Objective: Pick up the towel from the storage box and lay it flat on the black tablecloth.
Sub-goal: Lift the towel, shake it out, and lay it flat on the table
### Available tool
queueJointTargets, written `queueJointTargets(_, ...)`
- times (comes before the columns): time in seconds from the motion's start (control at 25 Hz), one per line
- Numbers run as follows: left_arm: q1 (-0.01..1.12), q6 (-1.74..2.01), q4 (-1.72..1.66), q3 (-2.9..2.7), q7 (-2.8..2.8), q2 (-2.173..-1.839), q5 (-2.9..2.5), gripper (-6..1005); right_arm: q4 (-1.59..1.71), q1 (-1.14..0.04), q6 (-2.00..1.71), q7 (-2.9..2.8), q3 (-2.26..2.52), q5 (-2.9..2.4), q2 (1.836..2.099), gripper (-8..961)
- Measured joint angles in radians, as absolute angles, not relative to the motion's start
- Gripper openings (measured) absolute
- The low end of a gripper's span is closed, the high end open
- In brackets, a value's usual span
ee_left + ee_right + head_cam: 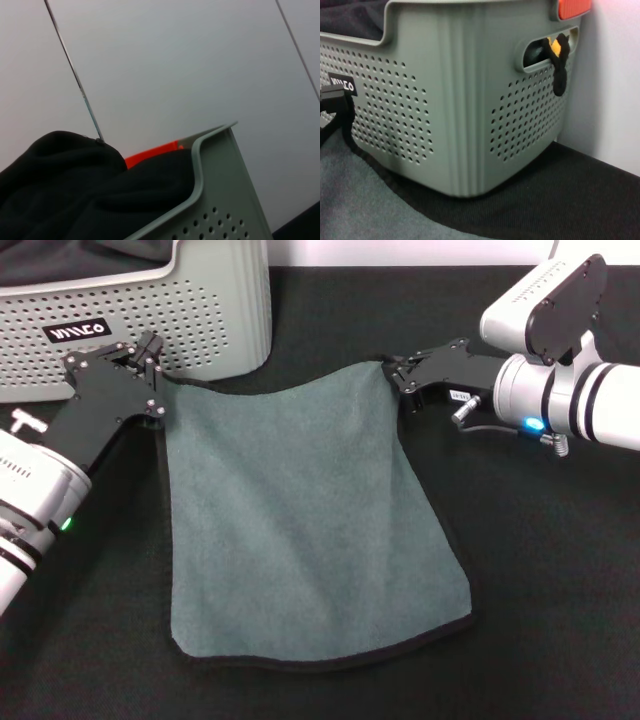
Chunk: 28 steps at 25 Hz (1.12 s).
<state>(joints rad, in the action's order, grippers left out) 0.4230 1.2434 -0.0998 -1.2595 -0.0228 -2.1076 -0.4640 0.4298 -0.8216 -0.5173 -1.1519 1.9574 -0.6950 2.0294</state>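
Black, finely textured tablecloth (pixel 540 570) over the counter, carrying the soft grey-teal fleecy towel (pixel 300 530) spread nearly flat, long axis running from the perforated light grey plastic storage box (pixel 200 310) at the far edge toward the near edge. Left end effector (pixel 150 375) clamped on one far corner, right end effector (pixel 398 375) on the other. Light, limp, likely to fold and sag; best gripped at corners along the black stitched edging.

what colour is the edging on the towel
Black, around the grey-teal towel; clearest in the head view.

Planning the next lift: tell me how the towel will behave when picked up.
The towel is probably floppy: its edge sags between the left pincer and right pincer. Fleecy pile suggests it is light and unlikely to slip.
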Motion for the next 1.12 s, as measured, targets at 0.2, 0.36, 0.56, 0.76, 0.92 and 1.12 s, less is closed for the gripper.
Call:
queueJointTargets(0.2, 0.441, 1.186, -0.099, -1.264, -0.061, -2.108, -0.475, 28, 0.427, -0.828, -0.519, -1.15, 1.958, -0.695, 2.029, 54)
queueJointTargets(0.36, 0.447, 1.154, -0.098, -1.266, -0.096, -2.108, -0.477, 30, 0.428, -0.83, -0.519, -1.147, 1.961, -0.695, 2.029, 55)
queueJointTargets(0.56, 0.448, 1.133, -0.097, -1.267, -0.139, -2.108, -0.477, 31, 0.428, -0.83, -0.516, -1.146, 1.968, -0.695, 2.029, 57)
queueJointTargets(0.76, 0.448, 1.125, -0.092, -1.267, -0.173, -2.108, -0.476, 32, 0.428, -0.83, -0.511, -1.134, 1.968, -0.694, 2.029, 59)
queueJointTargets(0.92, 0.449, 1.123, -0.089, -1.266, -0.194, -2.108, -0.47, 33, 0.428, -0.829, -0.497, -1.133, 1.968, -0.693, 2.029, 60)
queueJointTargets(1.12, 0.449, 1.123, -0.089, -1.262, -0.201, -2.108, -0.468, 33, 0.427, -0.83, -0.498, -1.117, 1.968, -0.693, 2.029, 62)
